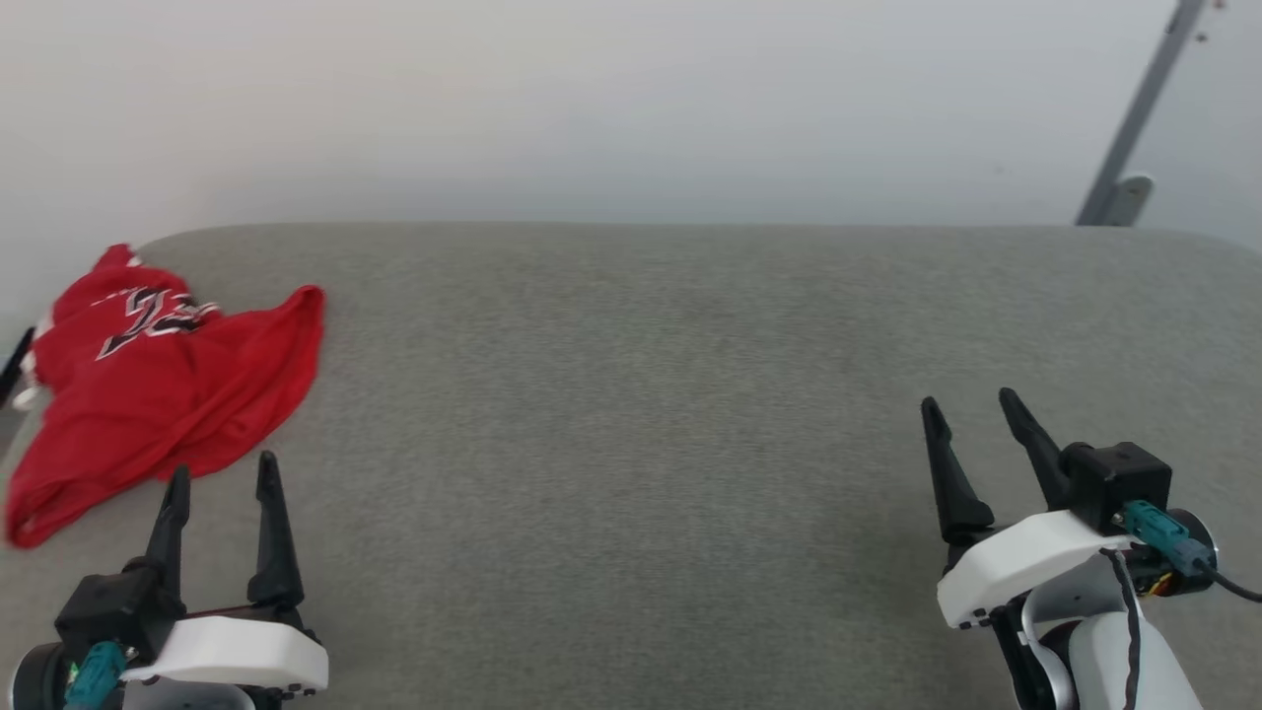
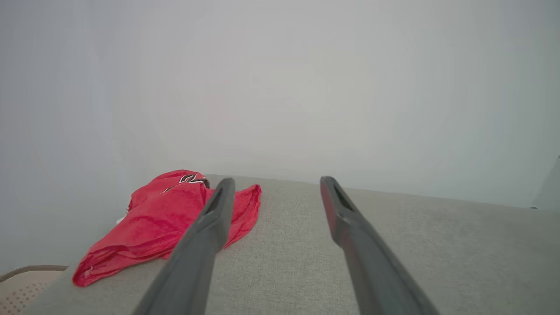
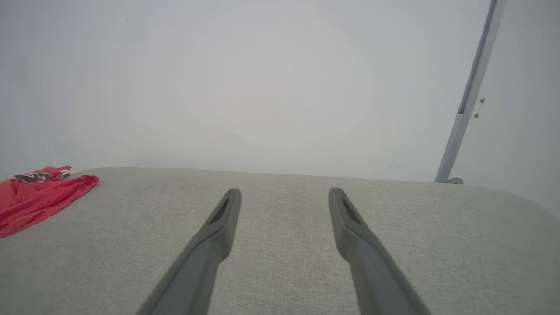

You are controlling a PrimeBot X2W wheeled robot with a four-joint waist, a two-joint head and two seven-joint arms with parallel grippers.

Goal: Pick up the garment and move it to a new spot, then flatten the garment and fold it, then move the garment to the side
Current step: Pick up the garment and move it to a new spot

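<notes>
The garment [image 1: 163,390] is a red jersey with black, white-outlined lettering, lying crumpled at the far left of the grey padded surface [image 1: 641,394]. It also appears in the left wrist view as the garment [image 2: 162,223] and at the left edge of the right wrist view as the garment [image 3: 35,197]. My left gripper [image 1: 223,471] stands open just in front of the garment's near hem, with nothing between its fingers [image 2: 210,227]. Far off at the lower right, my right gripper [image 1: 971,404] is open over bare surface, holding nothing.
A pale wall [image 1: 631,99] rises behind the surface. A grey metal post [image 1: 1134,118] leans at the back right. The surface's left edge runs right by the garment, and a beige patterned patch [image 2: 22,286] shows below that edge in the left wrist view.
</notes>
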